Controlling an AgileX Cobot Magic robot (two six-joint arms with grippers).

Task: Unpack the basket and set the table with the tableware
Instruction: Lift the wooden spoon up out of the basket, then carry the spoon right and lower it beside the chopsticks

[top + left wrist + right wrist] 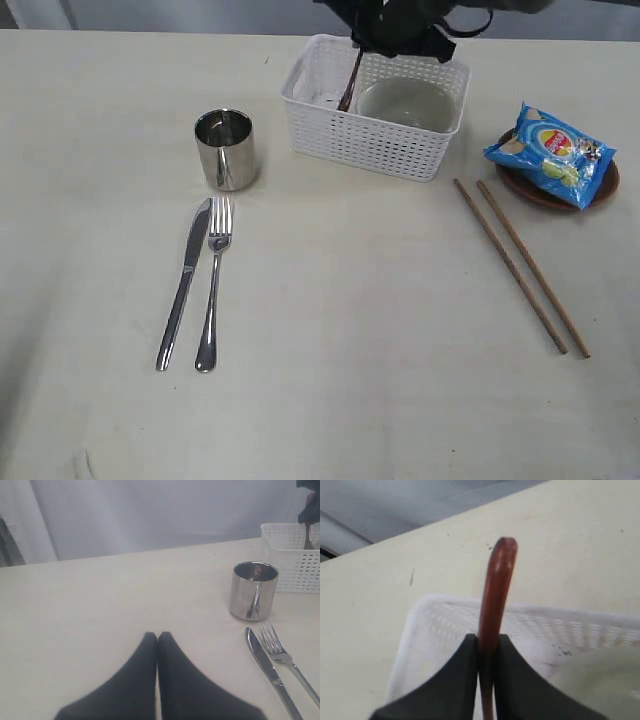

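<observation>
Over the white basket at the back of the table, my right gripper is shut on the handle of the reddish-brown wooden spoon. The spoon stands steeply with its lower end inside the basket. Beside it in the basket sits the white bowl. The steel cup, knife and fork lie on the left. Two chopsticks lie on the right. My left gripper is shut and empty over bare table, left of the cup.
A blue snack bag rests on the dark brown plate at the right, behind the chopsticks. The knife and fork lie side by side in front of the cup.
</observation>
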